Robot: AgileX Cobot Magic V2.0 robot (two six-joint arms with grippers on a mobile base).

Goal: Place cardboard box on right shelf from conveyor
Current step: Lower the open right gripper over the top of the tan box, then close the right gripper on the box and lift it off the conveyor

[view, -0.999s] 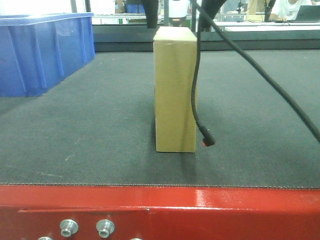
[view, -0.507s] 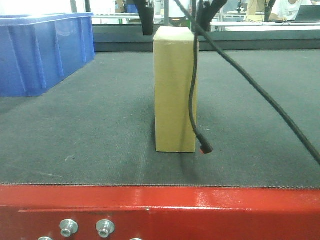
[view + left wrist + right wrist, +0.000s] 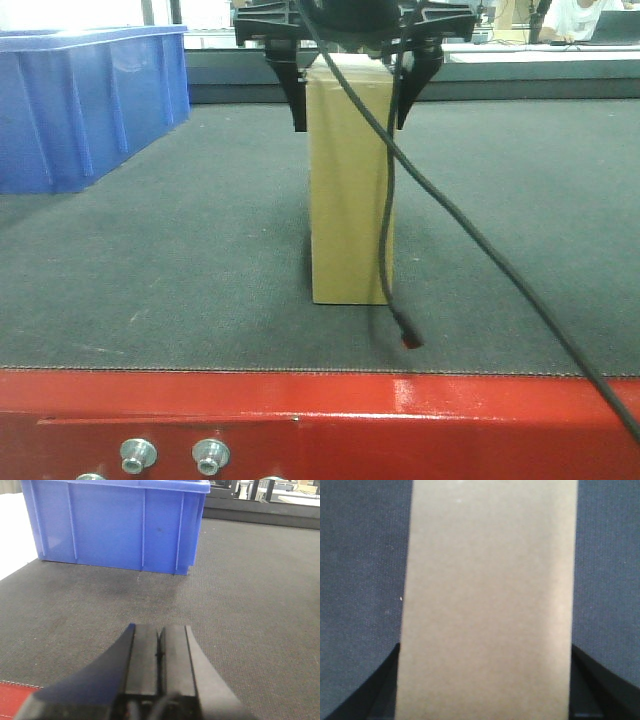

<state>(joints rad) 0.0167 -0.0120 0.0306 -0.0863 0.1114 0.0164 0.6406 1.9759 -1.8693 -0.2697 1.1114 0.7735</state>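
The box (image 3: 350,180) stands upright on the belt (image 3: 180,260), its top between the spread fingers (image 3: 297,105) of the right pincer (image 3: 352,125); whether they touch is unclear. The left pincer (image 3: 159,650) is clenched and empty, with a blue bin (image 3: 115,525) ahead of it.

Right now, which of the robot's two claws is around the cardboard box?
The right gripper: it is open and straddles the top of the upright cardboard box. The left gripper is shut, over the conveyor near the blue bin.

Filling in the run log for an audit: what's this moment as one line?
phase: pre-grasp | right gripper: open, straddling box top | left gripper: shut, over conveyor | box: upright on conveyor
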